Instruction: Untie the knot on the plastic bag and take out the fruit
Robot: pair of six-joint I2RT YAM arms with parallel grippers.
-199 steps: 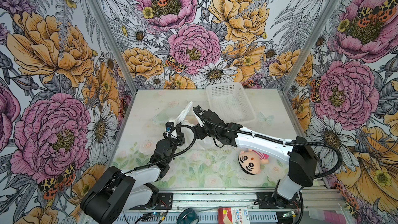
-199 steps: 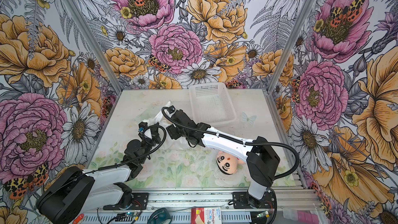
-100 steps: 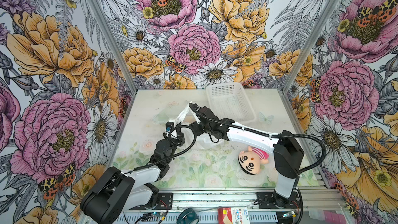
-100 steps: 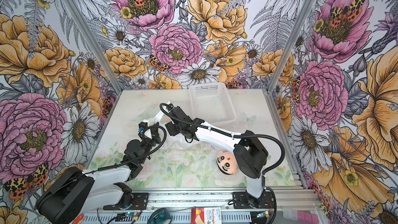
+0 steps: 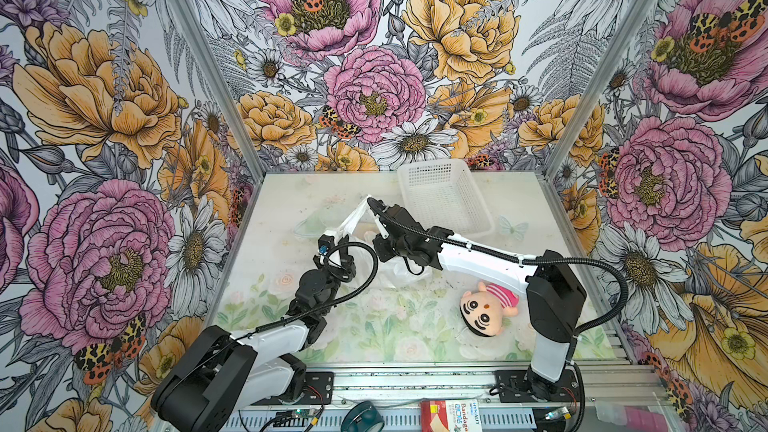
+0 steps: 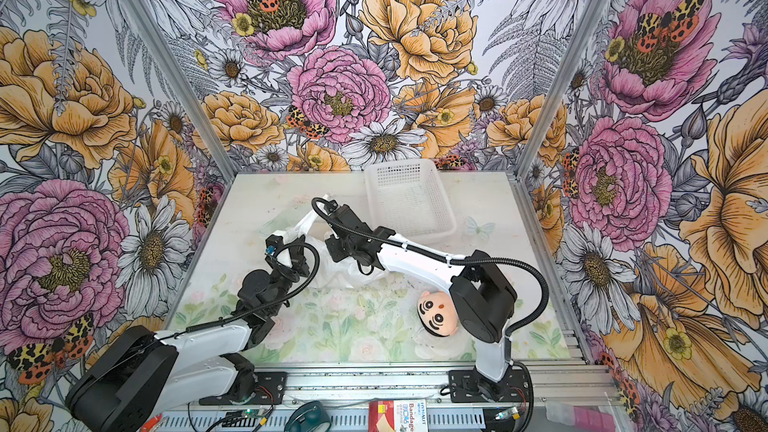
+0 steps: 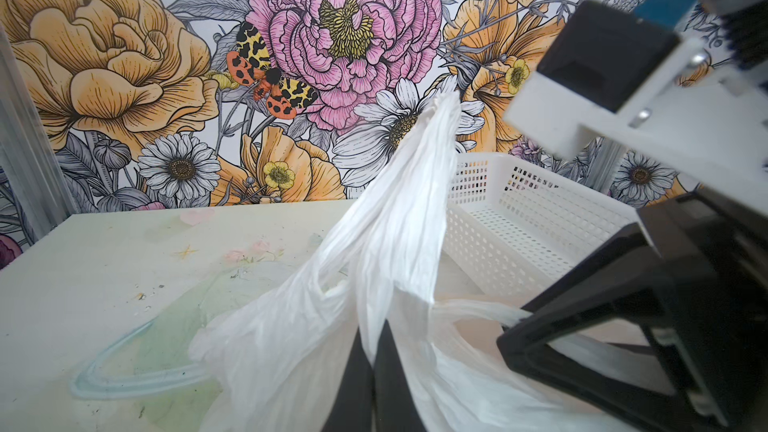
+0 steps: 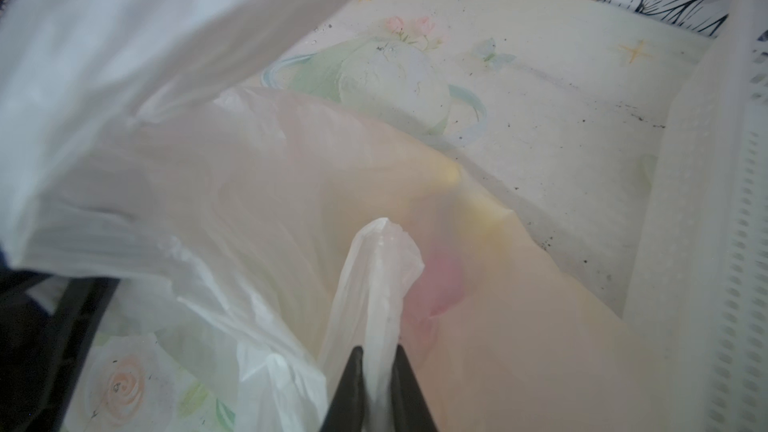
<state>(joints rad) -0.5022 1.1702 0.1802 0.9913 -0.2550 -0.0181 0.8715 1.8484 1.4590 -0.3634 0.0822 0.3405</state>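
- Lying on the worktop (image 5: 286, 201), the plastic bag (image 5: 398, 275) sits between both pincers.
- The left pincer (image 7: 372, 347) clamps its raised handle strip (image 7: 415, 184); the right pincer (image 8: 379, 353) pinches another fold.
- Through film the fruit (image 8: 440, 280) shows only as pink and yellow blurs.

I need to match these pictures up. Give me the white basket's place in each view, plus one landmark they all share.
In a top view: the white basket sits at the back, right of centre.
In a top view: the basket is again at the back, right of centre.
Left wrist: the basket lies behind the raised bag strip.
Right wrist: only a slice of its perforated wall shows, beyond the bag.
Shared landmark: the plastic bag.
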